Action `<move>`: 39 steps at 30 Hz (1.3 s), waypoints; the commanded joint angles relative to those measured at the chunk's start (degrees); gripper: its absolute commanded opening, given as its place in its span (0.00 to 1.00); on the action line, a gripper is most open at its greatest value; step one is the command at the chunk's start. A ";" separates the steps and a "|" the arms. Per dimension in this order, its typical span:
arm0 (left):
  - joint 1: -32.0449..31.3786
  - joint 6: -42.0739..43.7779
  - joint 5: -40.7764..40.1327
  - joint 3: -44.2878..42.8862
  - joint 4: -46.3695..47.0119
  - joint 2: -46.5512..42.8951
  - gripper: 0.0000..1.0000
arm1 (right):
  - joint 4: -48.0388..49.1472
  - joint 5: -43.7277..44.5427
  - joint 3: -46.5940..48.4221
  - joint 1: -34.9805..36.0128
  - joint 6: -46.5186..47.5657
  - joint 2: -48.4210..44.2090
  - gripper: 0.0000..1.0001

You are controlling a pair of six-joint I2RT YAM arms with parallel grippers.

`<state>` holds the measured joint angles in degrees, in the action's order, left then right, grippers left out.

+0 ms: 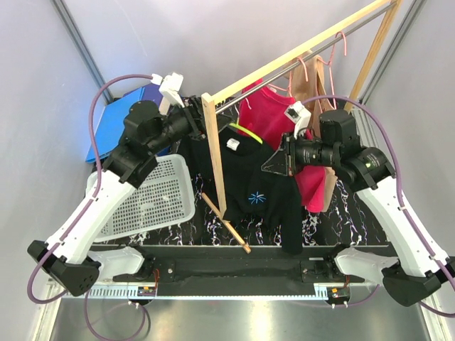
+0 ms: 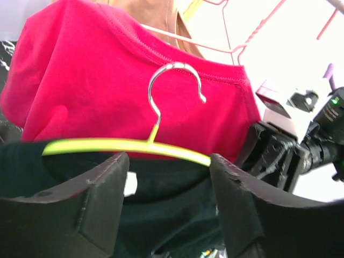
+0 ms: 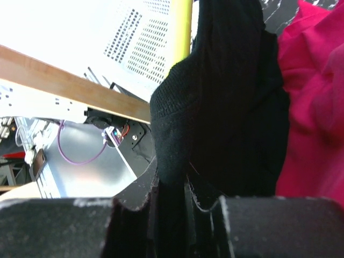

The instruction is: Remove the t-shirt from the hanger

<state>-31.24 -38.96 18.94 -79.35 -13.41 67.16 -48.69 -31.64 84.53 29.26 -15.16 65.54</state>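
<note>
right gripper [image 3: 171,193] clenched on a fold of the black t-shirt [image 3: 226,107]. left gripper [image 2: 169,166] closing, jaws apart and grasping nothing, one finger on either side of the collar, just below the yellow hanger [image 2: 123,145]. the t-shirt sits on that hanger beside the wooden rack [image 1: 213,149] post, in front of a red shirt [image 2: 107,70], with a white basket [image 1: 160,202] to its left.

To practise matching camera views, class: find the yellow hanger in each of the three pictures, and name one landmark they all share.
Top view: the hanger is a short yellow strip near the centre, at the collar of the black t-shirt.
Left wrist: the hanger crosses the middle, silver hook up.
Right wrist: the hanger is a yellow strip at the top edge.
Shared landmark: the pink t-shirt.
</note>
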 commanded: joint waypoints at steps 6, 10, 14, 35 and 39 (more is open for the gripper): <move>-4.79 5.91 -6.90 -0.98 6.64 3.77 0.50 | 8.52 -6.86 -4.02 0.63 2.24 -2.87 0.00; -5.40 6.00 -9.26 0.33 6.47 4.12 0.43 | 9.22 -7.56 -3.67 0.63 1.62 -3.40 0.00; -6.81 6.35 -9.10 0.60 6.47 5.35 0.40 | 9.75 -8.44 -4.02 0.63 1.53 -4.19 0.00; -9.01 16.19 -15.69 -4.50 -2.41 5.53 0.00 | -3.61 3.94 -1.82 0.63 4.00 -9.10 0.84; -8.92 16.72 -16.48 -4.58 -2.24 4.92 0.00 | -2.21 5.18 -5.68 0.63 3.29 -13.06 0.87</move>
<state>-40.29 -24.71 5.69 -81.91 -19.00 75.37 -50.96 -30.06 80.79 29.56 -12.67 56.73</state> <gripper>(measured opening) 0.094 0.857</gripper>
